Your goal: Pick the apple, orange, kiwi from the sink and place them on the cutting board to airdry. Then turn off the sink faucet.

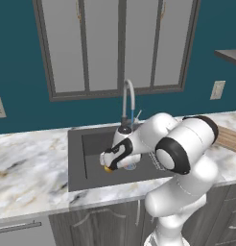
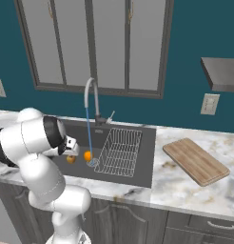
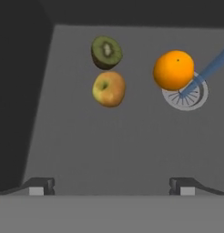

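Where base views hide it, kiwi [image 3: 106,52] touches apple [image 3: 109,88].

The arm [image 1: 177,149] hides most of the sink [image 1: 91,144] basin and perhaps part of the cutting board [image 1: 231,138], which the frame edge crops.

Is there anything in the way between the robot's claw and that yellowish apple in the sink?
No. In the hand view, bare grey sink floor lies between the open gripper and the apple.
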